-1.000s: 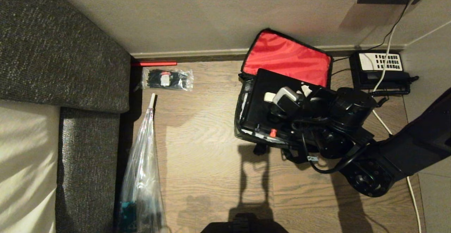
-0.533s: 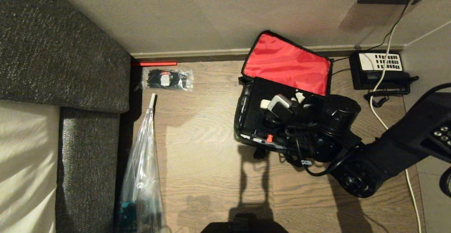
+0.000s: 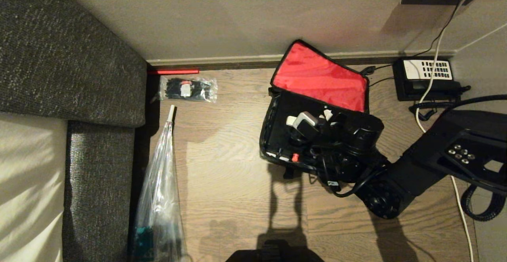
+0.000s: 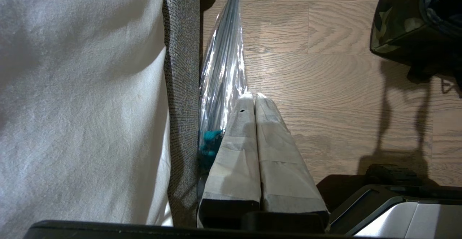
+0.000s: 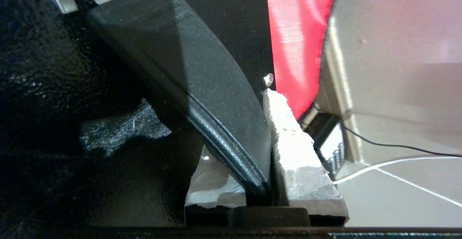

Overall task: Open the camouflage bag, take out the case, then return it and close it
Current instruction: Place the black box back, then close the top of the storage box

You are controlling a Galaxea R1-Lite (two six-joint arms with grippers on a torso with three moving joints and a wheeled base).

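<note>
Lying flat inside the open camouflage bag [image 3: 273, 135], the case [image 3: 279, 133] fills nearly the whole interior, its small red knob [image 3: 294, 157] showing on the near narrow side, just below and to the left of the right gripper [image 3: 305, 125]. That gripper sits directly over the case, and the right wrist view shows its two taped fingers [image 5: 292, 141] closed on a curved black handle [image 5: 202, 83] that rises off the case's top. Beyond the gripper, the bag's lid stands folded back toward the wall [image 3: 237, 16] with its red lining [image 3: 321, 76] facing up. Farther past the gripper and to its right, a black telephone [image 3: 424, 78] with a white keypad rests on the floor by the baseboard, with a white cable [image 3: 429, 84] running across it. Well away on the gripper's other side lie a small clear packet of black ties [image 3: 188, 88] and a folded clear plastic umbrella [image 3: 158, 198] beside a grey sofa [image 3: 71, 56]. The left gripper [image 4: 251, 103] hangs parked near that sofa above the wooden floor [image 3: 229, 175], its taped fingers pressed together on nothing.
</note>
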